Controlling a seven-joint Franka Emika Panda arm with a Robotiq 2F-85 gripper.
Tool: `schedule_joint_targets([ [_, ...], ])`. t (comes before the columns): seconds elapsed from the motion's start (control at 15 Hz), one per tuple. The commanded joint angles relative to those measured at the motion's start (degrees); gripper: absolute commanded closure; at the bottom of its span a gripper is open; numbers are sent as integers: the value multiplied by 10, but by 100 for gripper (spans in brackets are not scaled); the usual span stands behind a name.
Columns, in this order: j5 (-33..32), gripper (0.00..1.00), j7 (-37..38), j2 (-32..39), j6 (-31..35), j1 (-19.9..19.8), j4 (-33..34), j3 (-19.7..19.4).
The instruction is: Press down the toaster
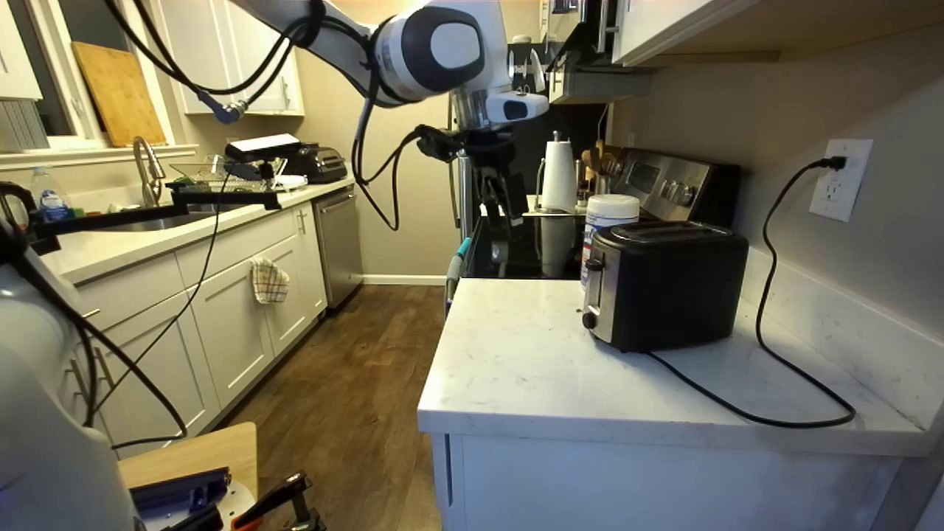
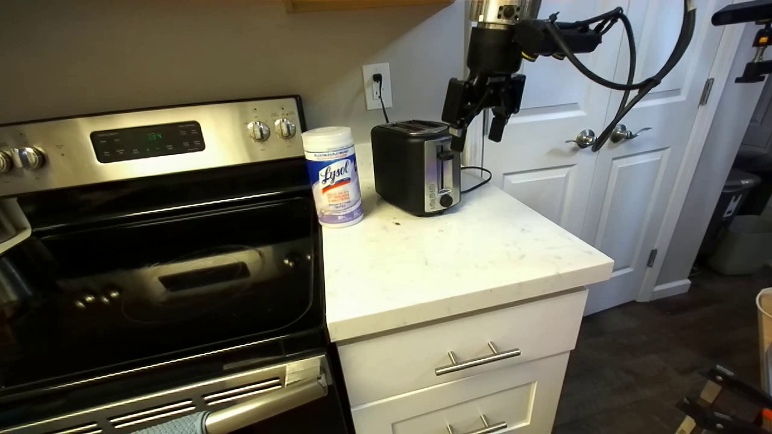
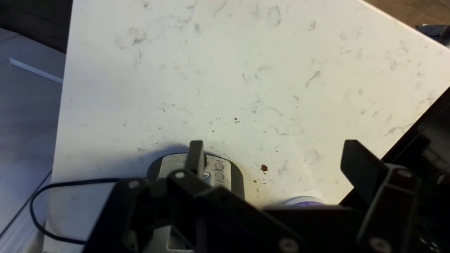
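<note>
Your arm extends from the upper left in an exterior view; its wrist is bent so your gripper points downward, its two fingers parted, the gap between them visible in the wrist view.

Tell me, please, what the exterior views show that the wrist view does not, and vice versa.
Only the exterior views show the wall outlet and the range control panel; the lever of the black toaster is plain there, but I cannot make it out in the wrist view.
Only the wrist view clearly resolves the fine dark specks scattered on the white countertop by the toaster's front.
Both share the toaster, countertop, Lysol canister (a sliver in the wrist view), power cord and open gripper.
</note>
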Motion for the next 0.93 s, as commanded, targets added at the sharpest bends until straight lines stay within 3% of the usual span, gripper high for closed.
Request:
schedule_joint_targets([
  [0.0, -43, 0, 44, 16, 15, -7, 3, -6],
  [0.33, -59, 0, 53, 54, 20, -14, 16, -30],
  [0.87, -7, 0, 29, 106, 29, -22, 83, -68],
])
